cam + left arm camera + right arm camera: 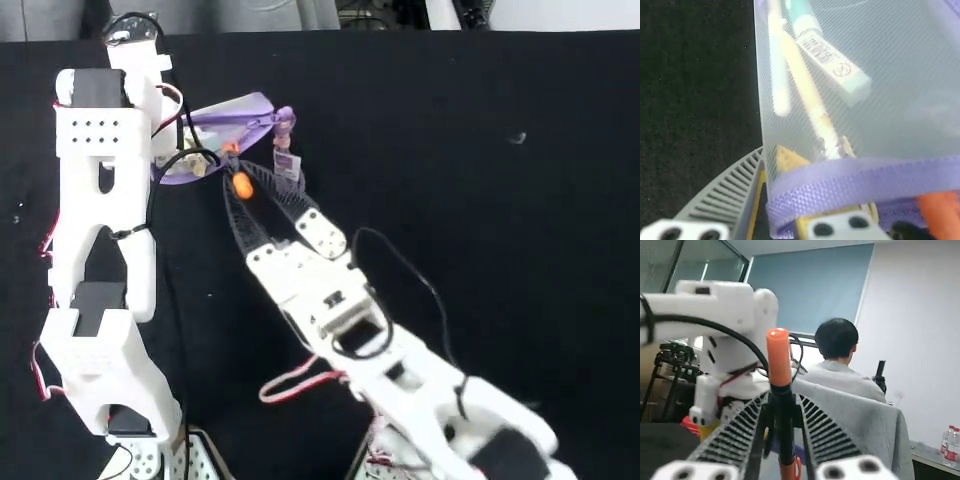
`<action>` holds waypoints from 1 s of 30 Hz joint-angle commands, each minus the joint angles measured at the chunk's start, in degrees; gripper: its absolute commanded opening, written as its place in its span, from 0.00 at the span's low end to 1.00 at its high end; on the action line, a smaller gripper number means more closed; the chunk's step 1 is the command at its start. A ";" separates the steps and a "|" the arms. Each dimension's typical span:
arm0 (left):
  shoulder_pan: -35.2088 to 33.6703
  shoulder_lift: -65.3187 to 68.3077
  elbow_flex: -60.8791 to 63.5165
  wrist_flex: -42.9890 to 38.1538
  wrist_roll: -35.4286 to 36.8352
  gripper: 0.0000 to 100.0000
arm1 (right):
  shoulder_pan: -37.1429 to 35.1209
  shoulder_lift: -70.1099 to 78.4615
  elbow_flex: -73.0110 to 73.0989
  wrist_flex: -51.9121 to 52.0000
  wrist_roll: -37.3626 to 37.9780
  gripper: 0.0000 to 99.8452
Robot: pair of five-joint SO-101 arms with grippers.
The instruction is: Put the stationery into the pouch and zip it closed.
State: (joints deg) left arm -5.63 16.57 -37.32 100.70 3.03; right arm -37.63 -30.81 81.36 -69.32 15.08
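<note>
A translucent pouch point(236, 110) with a purple zip edge point(865, 181) lies at the back left of the black table. Through its wall I see a white pen point(778, 60), a yellowish pencil point(807, 95) and a teal-and-white marker point(832, 57). My left gripper point(195, 160) point(771, 170) is shut on the pouch's edge, at its near corner. My right gripper point(243, 190) point(781, 407) is shut on a black pen with an orange cap point(778, 357) point(241, 184), held upright right beside the pouch's mouth.
A small tag and purple charm point(286, 160) hang off the pouch's right end. The right arm's body point(340, 310) crosses the table's middle, with a red-white cable point(295, 378) beneath it. The black table point(500, 200) stretches out to the right.
</note>
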 commanded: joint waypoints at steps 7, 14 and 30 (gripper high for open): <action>0.57 -0.18 -0.40 -0.09 0.53 0.03 | 4.13 22.90 -8.75 -21.98 0.18 0.01; 0.22 -0.18 -0.31 0.00 0.44 0.03 | 4.31 33.89 -15.25 -19.69 0.09 0.02; 0.22 -0.35 2.15 0.09 0.35 0.03 | 4.31 28.53 -13.41 -9.14 6.24 0.22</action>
State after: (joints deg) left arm -5.63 16.40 -36.09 100.53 2.86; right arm -34.64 5.05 66.77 -84.35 18.42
